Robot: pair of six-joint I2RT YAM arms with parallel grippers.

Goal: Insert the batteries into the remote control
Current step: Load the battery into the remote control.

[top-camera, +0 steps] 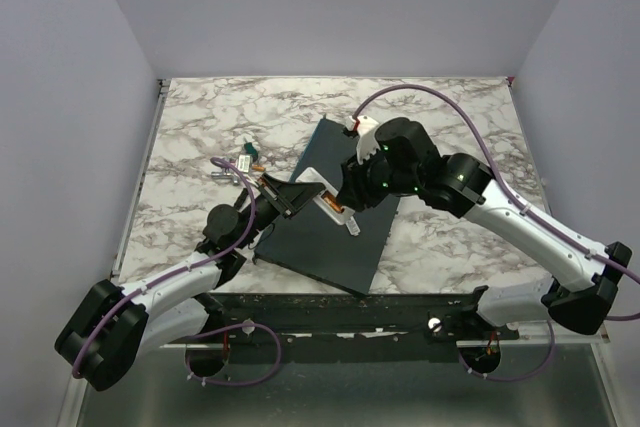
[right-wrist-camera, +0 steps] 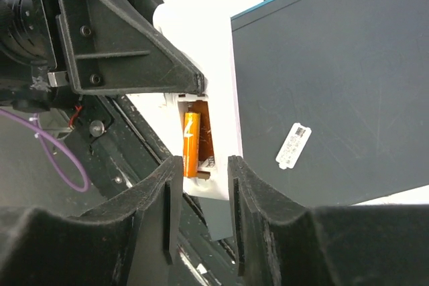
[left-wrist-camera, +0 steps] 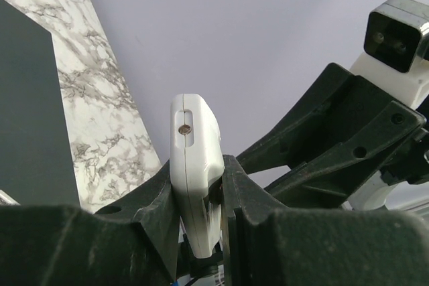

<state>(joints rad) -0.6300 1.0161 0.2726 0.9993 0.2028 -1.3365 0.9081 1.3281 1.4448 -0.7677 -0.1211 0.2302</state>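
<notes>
Above the dark grey slab in the middle of the marble table, the remote control is held clamped by its 2 flat faces in the left pincer, with its open battery bay turned upward. 1 orange battery is seen lying along 1 side of this bay. The right pincer is found half open just over the end of the bay, and nothing is gripped between its 2 fingers.
</notes>
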